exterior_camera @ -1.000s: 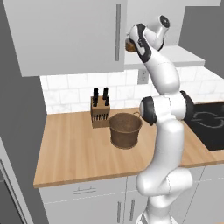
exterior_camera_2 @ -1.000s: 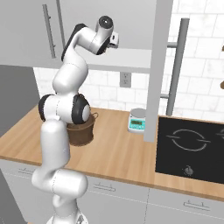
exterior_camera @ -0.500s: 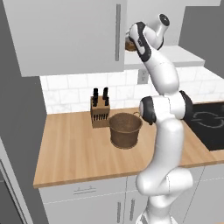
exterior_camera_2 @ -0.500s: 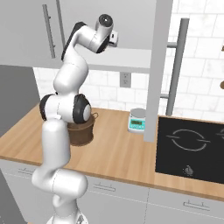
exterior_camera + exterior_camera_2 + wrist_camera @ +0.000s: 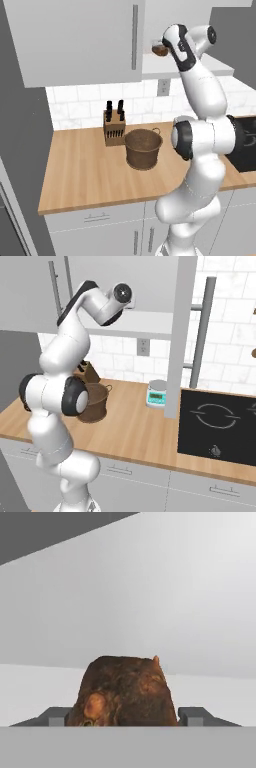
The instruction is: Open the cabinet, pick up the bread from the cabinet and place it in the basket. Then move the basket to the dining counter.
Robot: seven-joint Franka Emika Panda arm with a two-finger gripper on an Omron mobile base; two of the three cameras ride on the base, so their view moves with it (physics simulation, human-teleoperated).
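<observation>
The cabinet [image 5: 75,40] is open, its right door [image 5: 180,331] swung out edge-on. Held above the white shelf [image 5: 145,323] inside is the bread [image 5: 125,692], a dark-brown loaf that also shows at the hand [image 5: 158,49]. My gripper [image 5: 163,47] reaches into the cabinet, and in the hand view the gripper [image 5: 124,718] has one fingertip [image 5: 192,716] pressed against each side of the loaf. The basket [image 5: 143,148] stands upright on the wood worktop below, seen behind my arm [image 5: 95,402]. The dining counter is out of view.
A knife block [image 5: 114,129] stands against the tiled wall just left of the basket. A small kitchen scale [image 5: 156,393] and a black cooktop [image 5: 220,423] lie to the right. The open door hangs over the worktop between scale and cooktop.
The fingers have closed in onto the bread's sides. The arm has moved, and the basket has stayed where it was.
</observation>
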